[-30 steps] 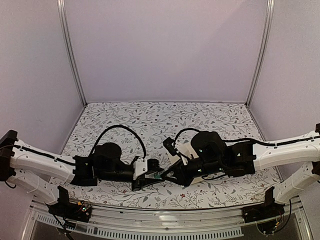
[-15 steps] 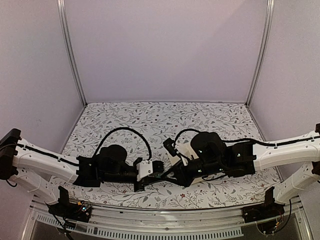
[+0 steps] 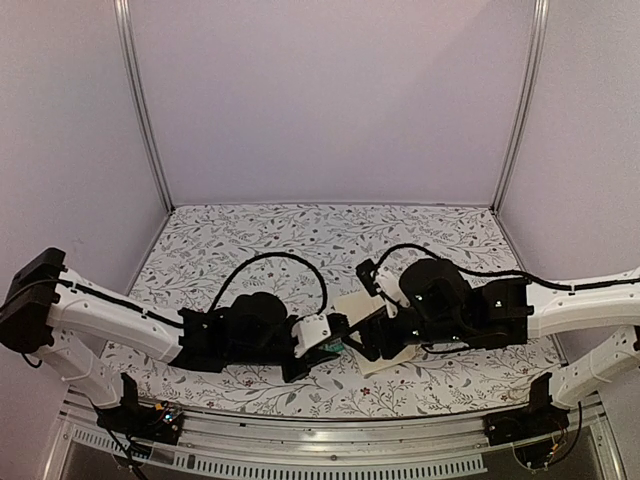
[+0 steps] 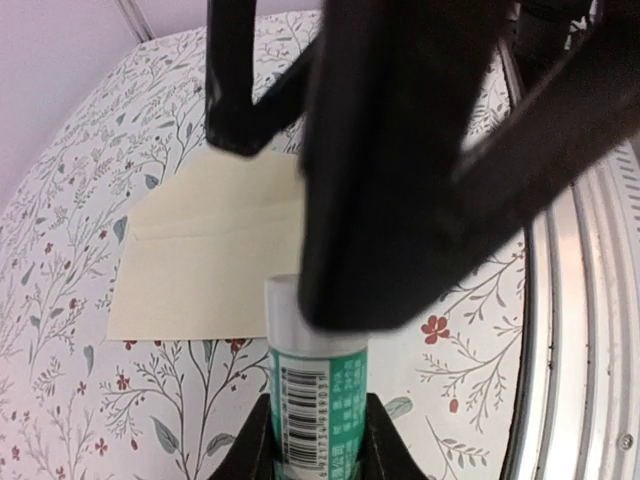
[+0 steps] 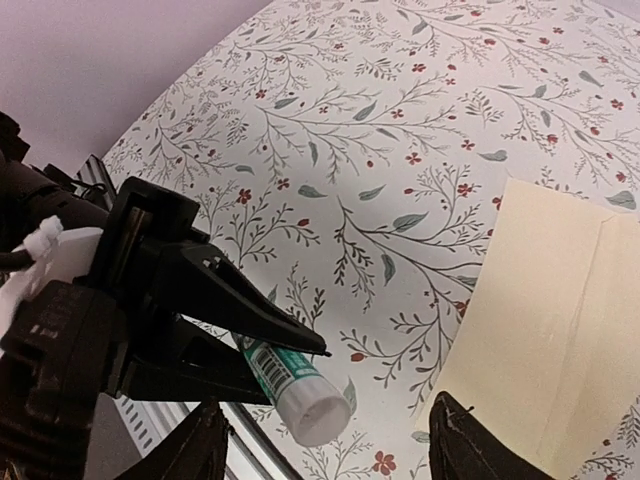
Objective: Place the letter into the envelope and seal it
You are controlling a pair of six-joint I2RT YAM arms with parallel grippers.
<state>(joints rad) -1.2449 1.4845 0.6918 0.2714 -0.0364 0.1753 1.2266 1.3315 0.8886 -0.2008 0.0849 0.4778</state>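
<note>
Envelope (image 4: 200, 250) lies flat, contents unseen | left hand (image 4: 318, 445) grips glue stick (image 4: 318, 385) | right hand (image 5: 335, 440) spread, empty

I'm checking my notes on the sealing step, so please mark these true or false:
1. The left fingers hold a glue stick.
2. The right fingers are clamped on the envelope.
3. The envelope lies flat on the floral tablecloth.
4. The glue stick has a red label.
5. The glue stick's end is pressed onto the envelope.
1. True. The left fingers grip a glue stick.
2. False. The right fingers stand wide apart with nothing between them.
3. True. The cream envelope lies flat on the floral tablecloth.
4. False. Its label is green, with a barcode.
5. False. In the right wrist view its white end is over bare cloth, apart from the envelope.
</note>
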